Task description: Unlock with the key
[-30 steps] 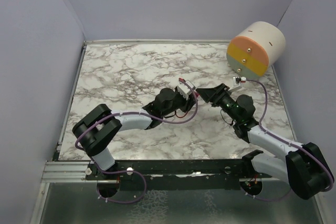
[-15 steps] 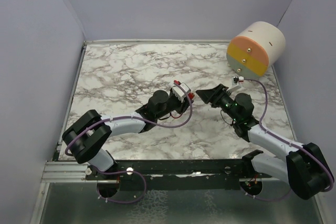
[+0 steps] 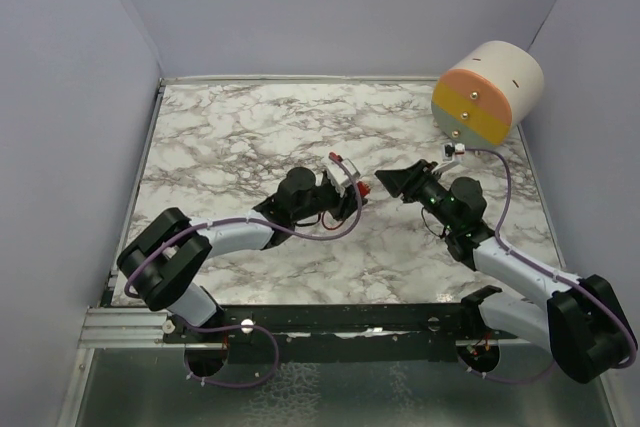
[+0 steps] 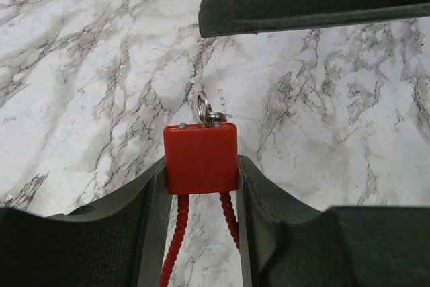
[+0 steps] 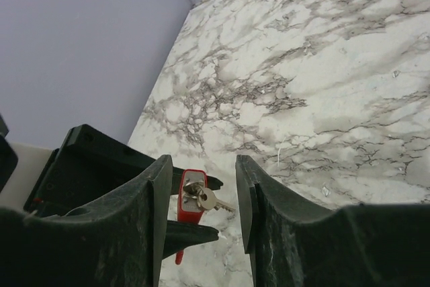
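Observation:
A red padlock (image 4: 201, 158) with a red cable shackle is clamped between my left gripper's (image 4: 200, 179) fingers, held above the marble. Silver keys (image 5: 203, 197) on a ring stick out of its end face; they also show in the left wrist view (image 4: 205, 111). In the top view the lock (image 3: 365, 188) sits at the left gripper's (image 3: 358, 190) tip, mid-table. My right gripper (image 3: 385, 183) is open and empty, facing the lock's key end from the right, a short gap away. In the right wrist view the lock (image 5: 188, 203) lies just ahead, between its spread fingers (image 5: 245, 193).
A cream cylinder with an orange and yellow face (image 3: 485, 93) stands at the back right corner of the marble table (image 3: 230, 137). Lilac walls close in the left, back and right sides.
My left arm has drawn back slightly left with the lock still held. My right gripper has closed partway.

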You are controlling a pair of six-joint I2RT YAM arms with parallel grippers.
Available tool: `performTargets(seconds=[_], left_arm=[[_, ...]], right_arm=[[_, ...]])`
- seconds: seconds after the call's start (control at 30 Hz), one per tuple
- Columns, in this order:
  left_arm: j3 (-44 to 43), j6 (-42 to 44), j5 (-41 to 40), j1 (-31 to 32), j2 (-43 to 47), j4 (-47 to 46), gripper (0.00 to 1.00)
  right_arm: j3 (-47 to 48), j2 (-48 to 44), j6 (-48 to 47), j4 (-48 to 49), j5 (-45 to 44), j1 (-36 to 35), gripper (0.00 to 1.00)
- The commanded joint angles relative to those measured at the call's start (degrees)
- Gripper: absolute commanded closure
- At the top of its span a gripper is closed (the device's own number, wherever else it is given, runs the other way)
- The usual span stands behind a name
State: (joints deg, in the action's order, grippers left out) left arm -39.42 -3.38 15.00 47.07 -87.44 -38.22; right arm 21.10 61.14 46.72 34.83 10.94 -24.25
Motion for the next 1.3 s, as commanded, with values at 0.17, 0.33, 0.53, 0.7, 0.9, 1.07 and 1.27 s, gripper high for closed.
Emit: performTargets(seconds=[0.17,0.33,0.53,0.7,0.9,1.07,1.27], left_arm=[[-2.37,-8.31,15.91,-6.27,-0.07,-0.42,1.00],[-2.94,-10.88,20.06,-8.37,-0.91,-0.51,1.00],[-2.83,-13.78,22.79,-10.51,-1.39,-0.52,1.00],[-2.24,-15.42,23.47,-12.07,-0.34,-0.49,1.00],[-2.38,-16.87,26.20,-13.17,0.64,-0.51,1.00],[-2.55,-17.34,28.01,-13.54,1.42,-0.52,1.00],[-2.61,-17.80,30.27,-13.58,1.77,-0.47,1.00]], right_arm=[[-2.53,-0.65,-4.10,9.38,6.12,1.10,0.57],[-3.95,0.42,-6.07,14.16,8.85,1.43,0.56],[-3.05,6.88,-7.91,22.31,13.42,1.87,0.56],[-5.78,14.90,-8.08,41.75,18.07,2.63,0.55],[-4.18,26.98,-0.10,60.90,26.96,5.96,0.56],[0.60,35.45,3.71,66.86,33.24,7.46,0.59],[1.09,35.43,1.96,66.85,32.14,7.59,0.59]])
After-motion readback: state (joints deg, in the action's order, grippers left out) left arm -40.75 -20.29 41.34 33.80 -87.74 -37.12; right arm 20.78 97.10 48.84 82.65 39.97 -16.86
